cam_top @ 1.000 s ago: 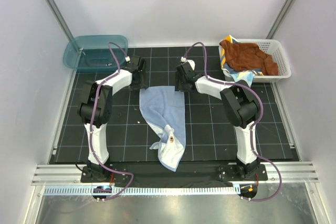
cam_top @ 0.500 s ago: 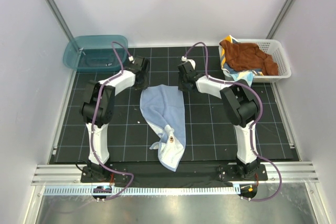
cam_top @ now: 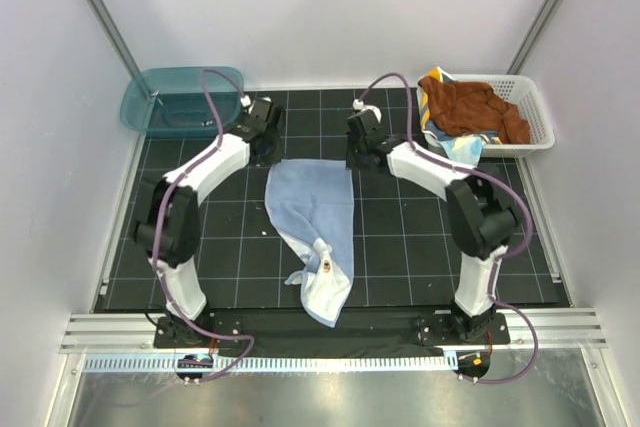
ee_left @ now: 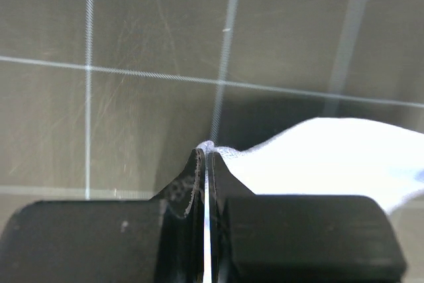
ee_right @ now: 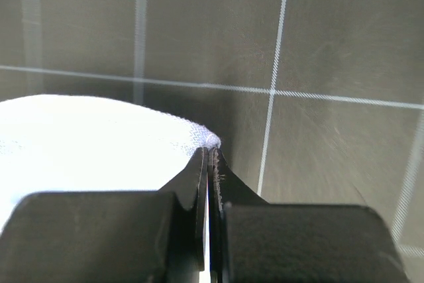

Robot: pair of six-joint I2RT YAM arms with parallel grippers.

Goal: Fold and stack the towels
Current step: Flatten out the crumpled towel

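On the black gridded mat (cam_top: 420,237) between my two arms lies one pale blue towel (cam_top: 312,209), its far edge stretched straight between my pincers and its near end narrowing into a rumpled, folded-over tail close to my bases. My left pincer (ee_left: 204,158) is clenched on the towel's far left corner, with a small tuft of white cloth showing above the closed tips. My right pincer (ee_right: 211,156) is clamped the same way on the far right corner, and from each grip the cloth spreads away toward the other. The pinched corners are lifted clear of the mat. At the far right, one white lattice basket (cam_top: 535,112) holds a heap of more towels: one rust-brown terry towel (cam_top: 475,107) on top, one navy towel with a yellow-orange border (cam_top: 432,87) poking out at the basket's left end, and a pale cloth (cam_top: 458,145) hanging over its near rim. How many more lie beneath I cannot tell. At the far left stands one teal plastic tub (cam_top: 180,97), well apart from the spread towel. From above, my own wrists cover both gripped corners, and my left arm's purple cable (cam_top: 215,82) arcs across the tub
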